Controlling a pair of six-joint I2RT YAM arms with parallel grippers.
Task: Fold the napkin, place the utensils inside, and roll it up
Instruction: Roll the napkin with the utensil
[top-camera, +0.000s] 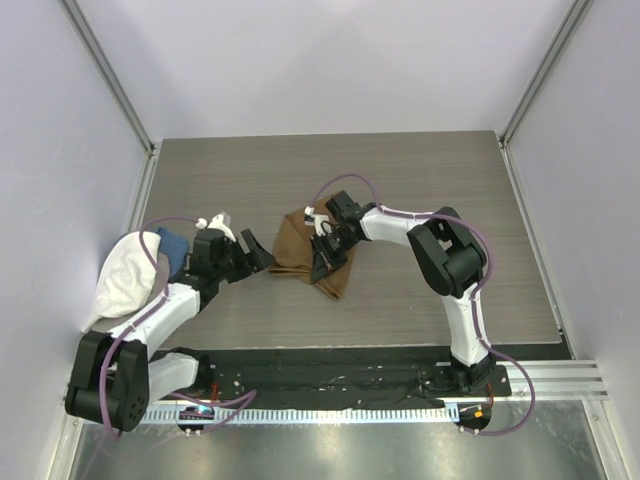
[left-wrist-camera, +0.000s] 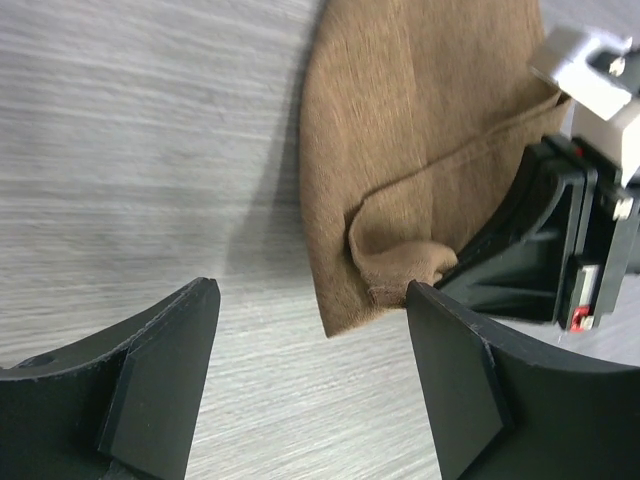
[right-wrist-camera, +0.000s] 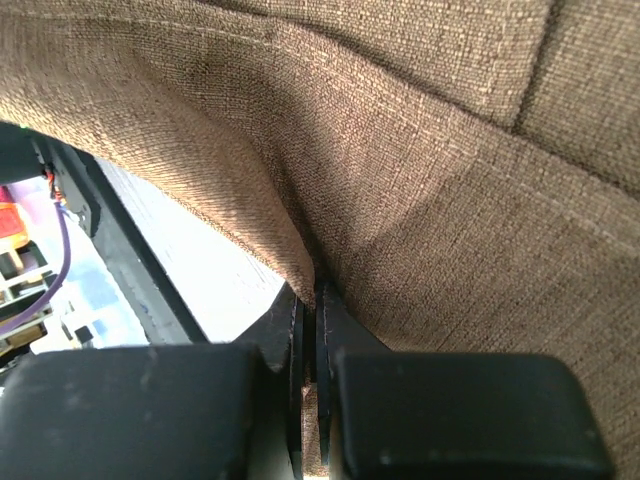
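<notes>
The tan-brown napkin (top-camera: 300, 248) lies bunched near the middle of the table. My right gripper (top-camera: 322, 262) is shut on a pinched fold of it. In the right wrist view the cloth (right-wrist-camera: 450, 150) fills the frame and runs down between the closed fingertips (right-wrist-camera: 315, 285). My left gripper (top-camera: 262, 256) stands open just left of the napkin, holding nothing. In the left wrist view, the napkin's near corner (left-wrist-camera: 340, 300) sits just beyond the gap of the left gripper (left-wrist-camera: 310, 300), and the right gripper (left-wrist-camera: 545, 240) rests on the cloth (left-wrist-camera: 420, 120). The utensils are out of view.
A white cloth (top-camera: 125, 275) and a blue cloth (top-camera: 172, 245) lie heaped at the table's left edge, beside the left arm. Pale walls close in the left, right and back sides. Bare wood-grain tabletop (top-camera: 420, 170) lies behind the napkin.
</notes>
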